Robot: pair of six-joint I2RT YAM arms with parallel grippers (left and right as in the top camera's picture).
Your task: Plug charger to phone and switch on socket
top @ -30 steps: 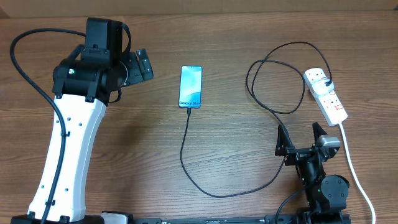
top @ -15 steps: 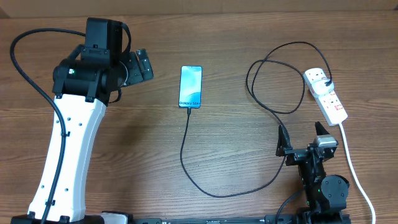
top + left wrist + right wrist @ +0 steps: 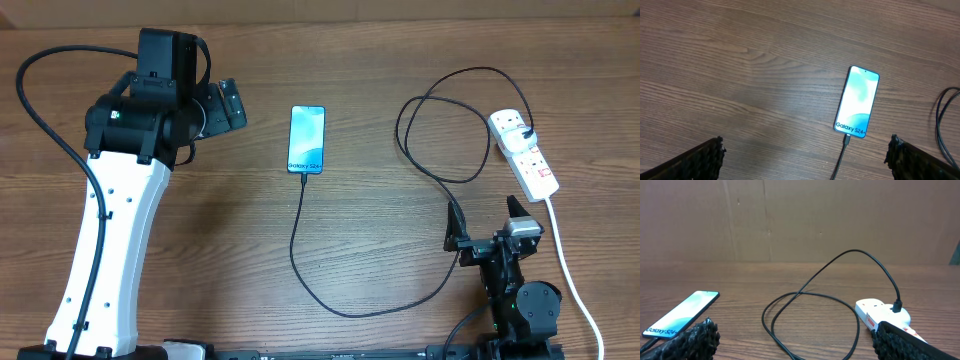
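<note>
Two grippers, both jaws spread wide and empty. Left gripper [image 3: 231,103] sits upper left; phone [image 3: 307,139] lies upper centre, charger [image 3: 845,141] plugged into its lower edge; right gripper [image 3: 484,220] lower right; socket [image 3: 525,152] far right.

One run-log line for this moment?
charger: looks plugged into phone | socket: untouched, switch state unclear | left gripper: open, empty | right gripper: open, empty, near socket

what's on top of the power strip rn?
A white plug sits in the far end of the power strip, its black cable looping off. A red-and-white label lies nearer the white cord. Switch positions are too small to read; the socket under the plug is covered.
</note>
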